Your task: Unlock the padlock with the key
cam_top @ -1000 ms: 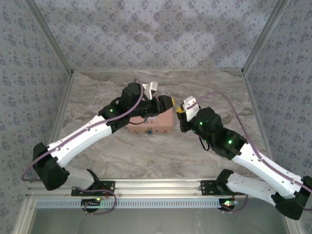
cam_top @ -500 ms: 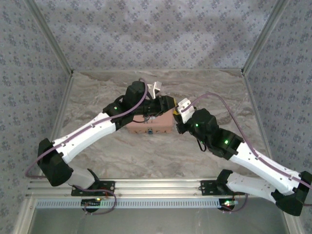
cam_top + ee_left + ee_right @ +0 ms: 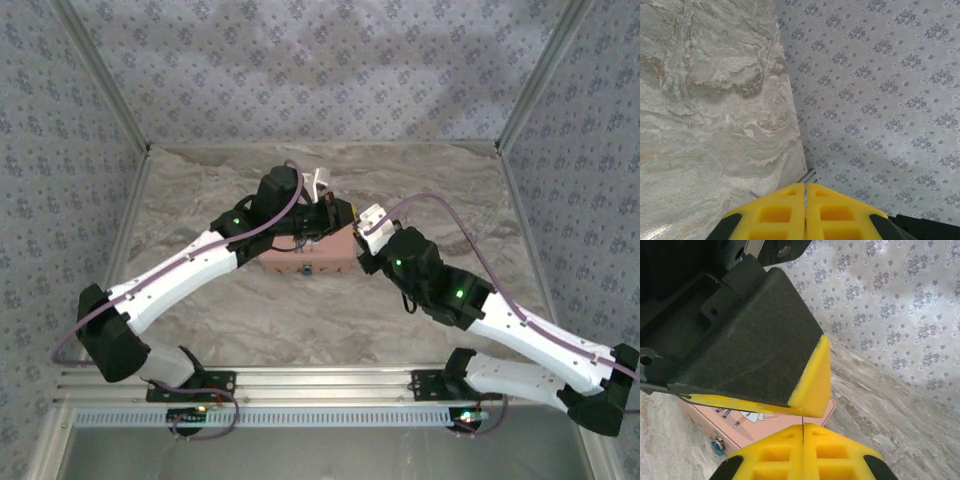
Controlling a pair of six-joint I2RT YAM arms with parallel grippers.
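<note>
key [image 3: 808, 176] sliver pinched in closed left pincer [image 3: 805, 187] | right pincer [image 3: 803, 428] closed too | likely light, stiff, slippery: hold by bow | padlock [image 3: 716, 446] tiny, hangs on pink box [image 3: 782, 427] front

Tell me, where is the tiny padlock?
The padlock sits on the front of the pink box, bottom left in the right wrist view, with the left gripper above it. From above, it's on the box's near side.

- Pink box [image 3: 790, 426]: mostly covered by the left gripper [image 3: 812, 377].
- Padlock [image 3: 307, 270]: too small for detail.
- Key [image 3: 809, 176]: only a sliver pokes out of that gripper's pinch.
</note>
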